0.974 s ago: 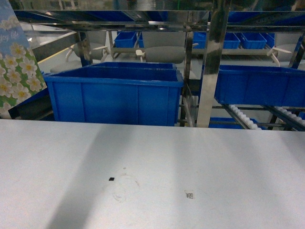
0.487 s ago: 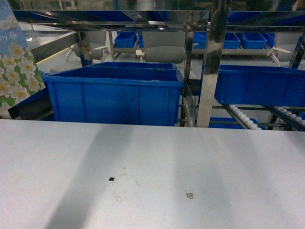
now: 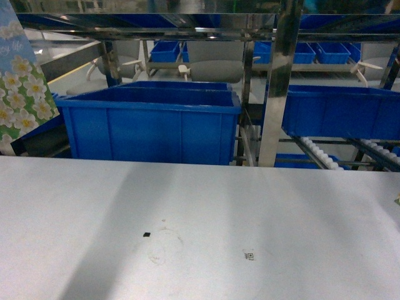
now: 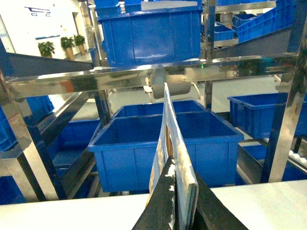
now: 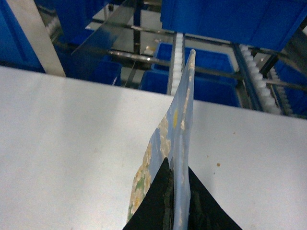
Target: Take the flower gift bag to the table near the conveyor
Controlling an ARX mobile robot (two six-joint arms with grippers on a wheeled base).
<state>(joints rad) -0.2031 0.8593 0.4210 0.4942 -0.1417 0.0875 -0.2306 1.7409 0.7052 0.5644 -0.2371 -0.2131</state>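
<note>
Gripping one flower gift bag (image 4: 173,158) each, both jaws stay clamped; the left bag (image 3: 22,81) has hardly moved.

flower gift bag (image 3: 22,87): daisy print, upright, left edge | table (image 3: 200,231): pale grey | conveyor (image 3: 275,81): steel racks behind

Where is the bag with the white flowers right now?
The flower gift bag peeks in at the head view's far left edge, beside the big blue bin. The left gripper pinches it on edge, above the table.
</note>
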